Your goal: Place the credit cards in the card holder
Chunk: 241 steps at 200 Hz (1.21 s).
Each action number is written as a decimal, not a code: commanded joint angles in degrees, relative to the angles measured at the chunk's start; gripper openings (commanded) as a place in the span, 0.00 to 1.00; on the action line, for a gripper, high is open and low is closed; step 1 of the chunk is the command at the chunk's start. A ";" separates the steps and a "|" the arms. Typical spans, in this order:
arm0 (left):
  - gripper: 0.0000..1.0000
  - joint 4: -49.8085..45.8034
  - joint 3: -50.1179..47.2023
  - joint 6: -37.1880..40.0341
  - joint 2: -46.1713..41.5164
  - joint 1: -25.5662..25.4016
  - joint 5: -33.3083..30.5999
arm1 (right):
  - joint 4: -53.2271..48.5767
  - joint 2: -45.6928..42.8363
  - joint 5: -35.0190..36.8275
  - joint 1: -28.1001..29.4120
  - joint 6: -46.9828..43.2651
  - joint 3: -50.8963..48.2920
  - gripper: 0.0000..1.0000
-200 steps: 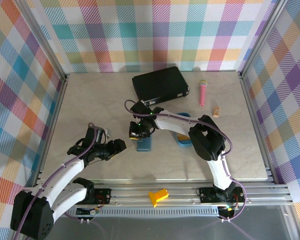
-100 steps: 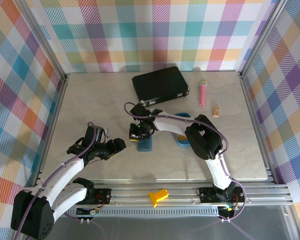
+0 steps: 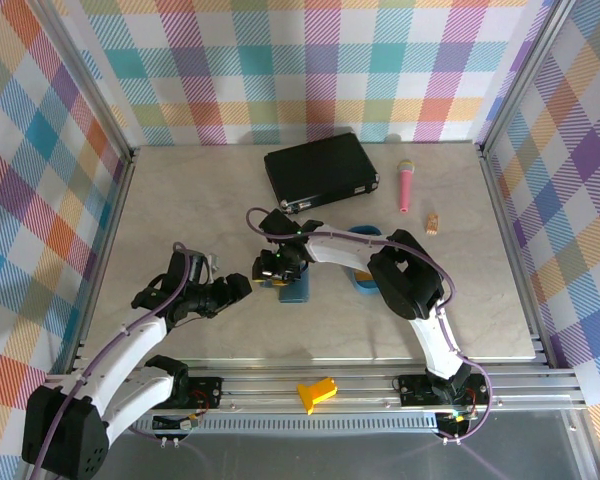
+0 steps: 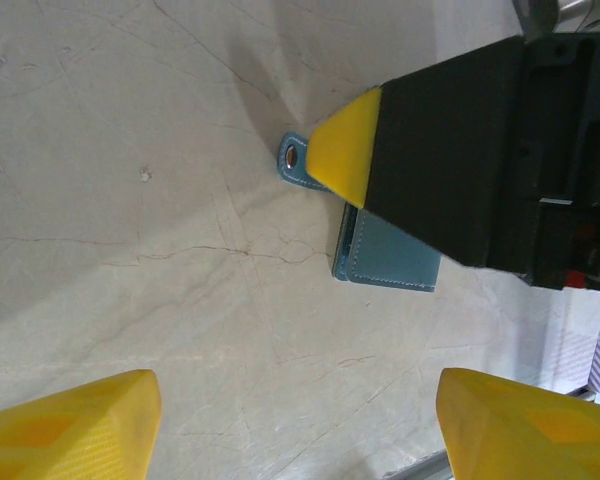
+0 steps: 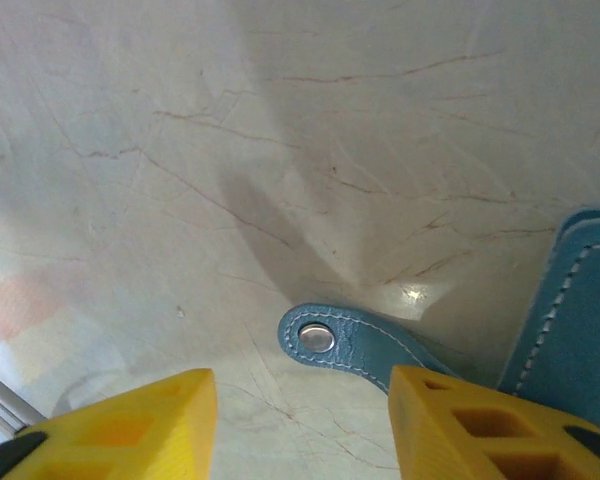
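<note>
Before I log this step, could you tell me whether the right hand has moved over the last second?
Yes. Seen from above, the right hand has slid slightly left and toward the near edge, away from the black rectangular case.

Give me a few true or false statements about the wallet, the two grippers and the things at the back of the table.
1. The wallet has its tab lying flat on the table. True.
2. The right gripper is shut on the tab. False: its jaws stand open and the tab lies free.
3. The left gripper holds the wallet. False: it is open, empty and apart from it.
4. The black case lies beyond the wallet. True.
5. The pink stick lies left of the case. False: it lies right of it.
</note>
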 commanded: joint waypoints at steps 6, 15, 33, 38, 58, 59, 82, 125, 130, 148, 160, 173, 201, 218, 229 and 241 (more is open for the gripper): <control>0.74 -1.87 -0.25 -0.45 -1.62 0.91 -0.48 | -0.01 -5.98 1.58 0.69 -3.08 0.05 0.55; 0.74 -1.87 -0.34 -0.52 -1.75 0.91 -0.40 | 0.33 -7.88 1.74 0.68 -3.70 -0.12 0.56; 0.74 -1.59 -0.32 -0.53 -1.72 0.96 0.05 | -0.39 -12.42 2.55 0.59 -5.29 -0.38 0.57; 0.74 -1.45 -0.34 -0.54 -1.80 0.99 0.20 | -0.74 -13.76 3.00 0.48 -5.79 -0.77 0.57; 0.74 0.35 -0.52 -0.53 -1.77 0.96 1.87 | -2.50 -19.79 3.66 -1.40 -6.61 -4.19 0.57; 0.74 0.44 -0.52 -0.50 -1.70 0.98 1.97 | -2.53 -20.11 3.63 -1.50 -6.64 -4.41 0.57; 0.73 2.35 -0.43 -0.39 -1.40 0.82 3.82 | -2.97 -26.66 1.42 -5.34 -9.74 -11.92 0.53; 0.71 3.93 0.17 -0.49 -0.45 0.30 5.08 | -5.08 -28.58 -3.34 -7.94 -17.51 -19.42 0.40; 0.71 3.96 0.19 -0.51 -0.36 0.29 4.90 | -4.87 -27.89 -3.83 -7.81 -17.81 -19.67 0.40; 0.71 4.18 0.19 -0.73 -0.11 0.29 4.74 | -3.25 -25.09 -4.33 -7.17 -17.82 -20.10 0.38; 0.71 4.40 0.19 -1.03 -0.20 0.29 4.70 | -2.00 -23.17 -4.73 -7.06 -17.46 -19.94 0.36; 0.71 4.69 0.10 -1.23 -0.39 0.29 4.73 | -0.92 -20.92 -5.36 -6.97 -17.19 -19.21 0.33; 0.71 5.24 0.10 -1.52 -0.41 0.29 5.05 | -0.23 -15.84 -6.84 -6.96 -17.66 -16.57 0.32; 0.71 5.28 0.19 -1.53 -0.42 0.29 5.16 | -0.43 -13.19 -6.97 -6.84 -17.83 -14.96 0.31; 0.71 5.15 0.25 -1.56 -0.46 0.29 5.14 | -0.86 -11.76 -6.24 -6.88 -17.65 -14.24 0.31; 0.71 4.70 0.36 -1.53 -0.73 0.29 5.06 | -1.24 -10.50 -5.31 -6.87 -17.14 -13.86 0.29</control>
